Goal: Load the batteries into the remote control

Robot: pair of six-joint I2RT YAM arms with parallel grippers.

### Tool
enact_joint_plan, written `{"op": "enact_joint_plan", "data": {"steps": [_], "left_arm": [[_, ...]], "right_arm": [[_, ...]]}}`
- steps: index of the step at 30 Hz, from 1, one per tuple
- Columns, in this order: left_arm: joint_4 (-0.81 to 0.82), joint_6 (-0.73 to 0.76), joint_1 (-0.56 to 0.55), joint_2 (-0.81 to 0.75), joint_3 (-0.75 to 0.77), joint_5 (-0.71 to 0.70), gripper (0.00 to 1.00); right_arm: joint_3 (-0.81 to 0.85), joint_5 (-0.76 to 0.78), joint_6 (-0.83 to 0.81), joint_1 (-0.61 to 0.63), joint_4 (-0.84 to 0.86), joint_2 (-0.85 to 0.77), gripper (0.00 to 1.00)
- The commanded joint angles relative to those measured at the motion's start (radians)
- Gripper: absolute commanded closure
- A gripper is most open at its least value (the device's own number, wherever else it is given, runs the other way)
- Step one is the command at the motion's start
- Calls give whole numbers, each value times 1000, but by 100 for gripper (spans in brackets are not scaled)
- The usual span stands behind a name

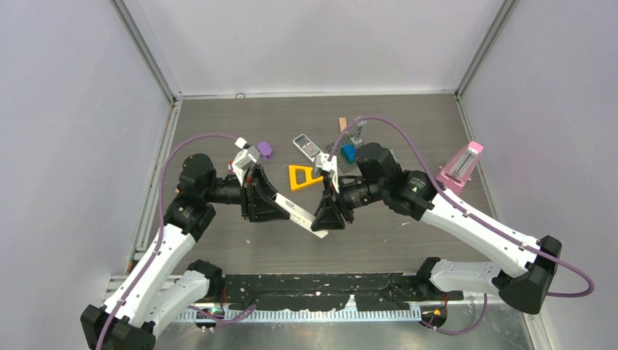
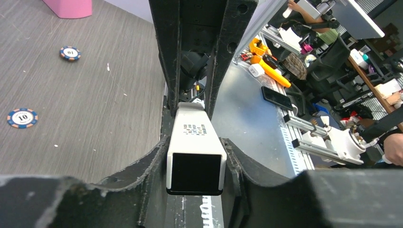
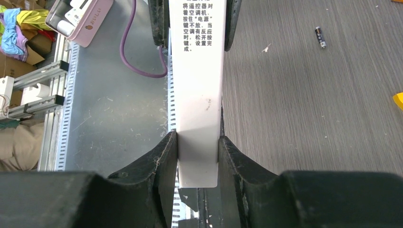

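The white remote control (image 1: pixel 299 216) is held off the table between both grippers. My left gripper (image 1: pixel 271 201) is shut on one end; in the left wrist view the remote (image 2: pixel 196 137) shows a dark open end face between my gripper's (image 2: pixel 196 164) pads. My right gripper (image 1: pixel 325 222) is shut on the other end; the right wrist view shows the remote's (image 3: pixel 197 90) printed back clamped in my gripper (image 3: pixel 197 156). One slim dark battery (image 3: pixel 321 37) lies on the table, apart from both grippers. The other batteries are not in view.
A grey handset (image 1: pixel 307 146), an orange triangle (image 1: pixel 302 177), a purple object (image 1: pixel 264 149), a blue block (image 1: pixel 348 152) and a wooden stick (image 1: pixel 342 125) lie behind the grippers. A pink metronome (image 1: pixel 463 164) stands at the right. Two poker chips (image 2: pixel 70 52) (image 2: pixel 22 117) lie on the table.
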Motion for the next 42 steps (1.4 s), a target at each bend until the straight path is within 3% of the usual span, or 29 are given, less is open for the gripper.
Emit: {"op": "enact_joint_plan", "data": {"steps": [1,7,11,15,19,23,27,31,42], "left_arm": [[44,-4,-4,0,-5,16,65],[51,-5,-3,3,-6,18,99],[76,0,-3,-7,-18,15,100],[147,14,-3,-46,-36,-15,100],[195,72,-3,-90,-17,-65,100],[298,127,-3,-113,-38,-64,100],[386,150,-3,-137,-57,-82,100],[426,153,-3,-138,-41,-106,100],[910,-319,-3,-34,15,-202,100]], "right_arm": [[20,-18,4,-2,52,6,95],[20,-10,4,-2,45,7,95],[22,17,43,-3,38,7,92],[18,57,119,-20,64,3,68],[29,137,270,-32,99,-20,29],[26,204,464,-33,176,-62,16],[-48,265,679,-39,324,-128,11],[-136,216,855,-40,564,-167,8],[-247,326,1060,-39,728,-272,12]]}}
